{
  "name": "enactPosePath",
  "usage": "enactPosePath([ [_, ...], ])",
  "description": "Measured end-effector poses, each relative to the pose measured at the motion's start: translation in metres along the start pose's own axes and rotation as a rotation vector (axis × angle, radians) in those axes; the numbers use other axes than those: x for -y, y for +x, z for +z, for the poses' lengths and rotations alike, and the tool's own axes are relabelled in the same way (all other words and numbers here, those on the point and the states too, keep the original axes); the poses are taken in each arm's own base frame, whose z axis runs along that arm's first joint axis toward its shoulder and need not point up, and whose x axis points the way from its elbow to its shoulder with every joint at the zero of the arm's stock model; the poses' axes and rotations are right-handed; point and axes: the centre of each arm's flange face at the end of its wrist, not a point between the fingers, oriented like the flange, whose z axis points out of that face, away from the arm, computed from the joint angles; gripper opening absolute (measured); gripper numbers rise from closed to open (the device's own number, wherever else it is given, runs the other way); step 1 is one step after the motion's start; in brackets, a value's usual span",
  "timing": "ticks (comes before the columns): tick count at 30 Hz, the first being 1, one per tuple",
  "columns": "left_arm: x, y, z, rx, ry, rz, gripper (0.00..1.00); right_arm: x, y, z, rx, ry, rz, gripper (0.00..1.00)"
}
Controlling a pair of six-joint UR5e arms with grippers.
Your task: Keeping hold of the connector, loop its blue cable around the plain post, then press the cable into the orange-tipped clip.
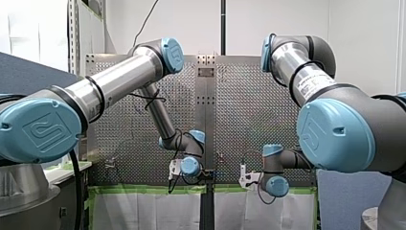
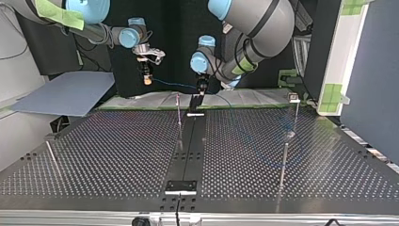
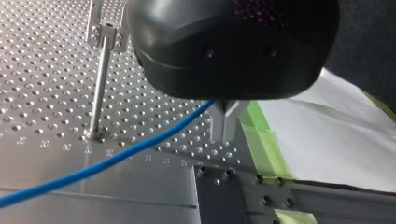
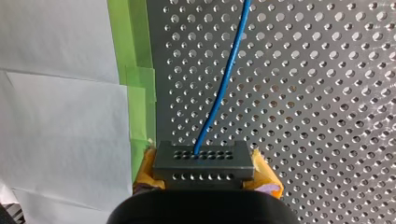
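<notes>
Perforated worktop (image 4: 303,116) runs out from the green tape (image 4: 135,84). Over the worktop just beside that tape sits the connector (image 4: 203,158), my right pincer (image 4: 205,171) clamped on it with yellow pads. Its blue cable (image 4: 224,79) leads to my left pincer (image 3: 226,122), also near the tape, whose metal fingers look pressed together on it. I judge looping not yet begun; next I should carry the connector away from the tape, around a plain post (image 2: 283,169).

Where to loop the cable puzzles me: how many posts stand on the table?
4, in the top view: left post, centre post, far right post, near right post. Others may be hidden.
</notes>
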Motion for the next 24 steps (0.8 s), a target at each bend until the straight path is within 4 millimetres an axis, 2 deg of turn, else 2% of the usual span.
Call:
enactPosePath([
  [6, 0.001, -0.001, -0.001, 0.001, -0.005, 0.0, 0.0, -0.003, 0.006, 0.002, -0.009, 0.009, -0.002, 0.0],
  [16, 0.007, -0.002, -0.009, 0.002, 0.007, 0.004, 0.0, -0.009, 0.039, 0.009, -0.044, 0.02, 0.009, 0.0],
  [24, 0.009, -0.027, -0.015, 0.039, 0.017, -0.023, 0.0, -0.019, 0.044, 0.011, -0.049, 0.005, 0.027, 0.0],
])
